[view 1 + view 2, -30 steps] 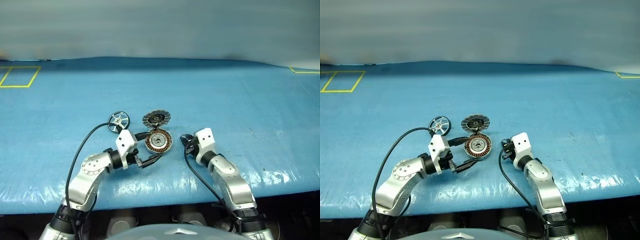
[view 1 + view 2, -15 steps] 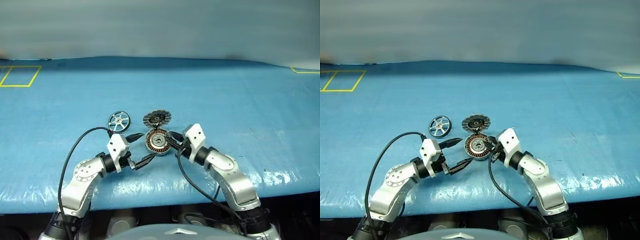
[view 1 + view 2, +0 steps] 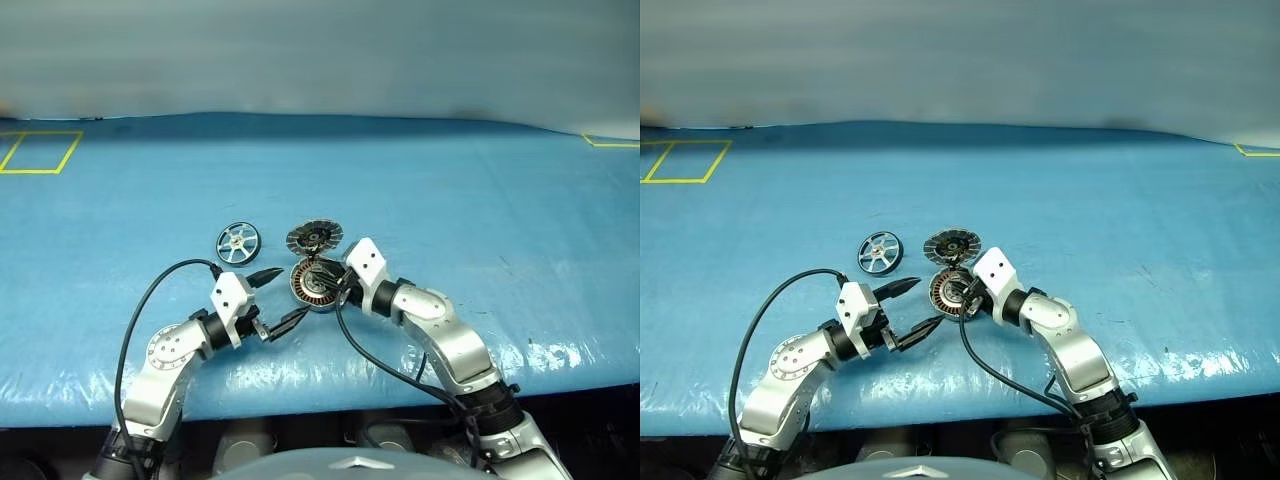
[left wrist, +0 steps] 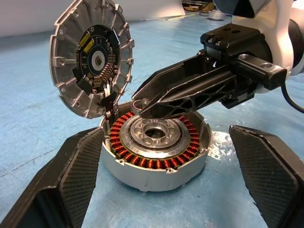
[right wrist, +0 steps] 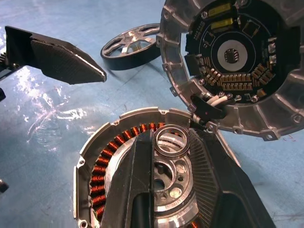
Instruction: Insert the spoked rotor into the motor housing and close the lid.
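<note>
The motor housing (image 3: 316,283) sits on the blue table (image 3: 480,200), near the front edge and about midway along it. Its ring of copper-brown windings and its metal centre lie open to view. The lid (image 3: 314,237) stands tilted up from the housing's far side, joined to it there, with its inner face of radial segments and dark hub turned toward the robot.

The right gripper (image 5: 171,147) reaches over the housing from the right. Its two fingers are nearly together and pinch a small metal ring (image 5: 170,141) between their tips, just above the housing's centre and close to the lid's hinge.

The left gripper (image 3: 278,297) rests just to the left of the housing, near the table's front edge. Its fingers are spread wide with nothing between them, and in the left wrist view they stand to either side of the housing without touching it.

The spoked rotor (image 3: 237,242) lies flat on the table, to the left of the lid and a little farther from the front edge than the left gripper, apart from both grippers.
</note>
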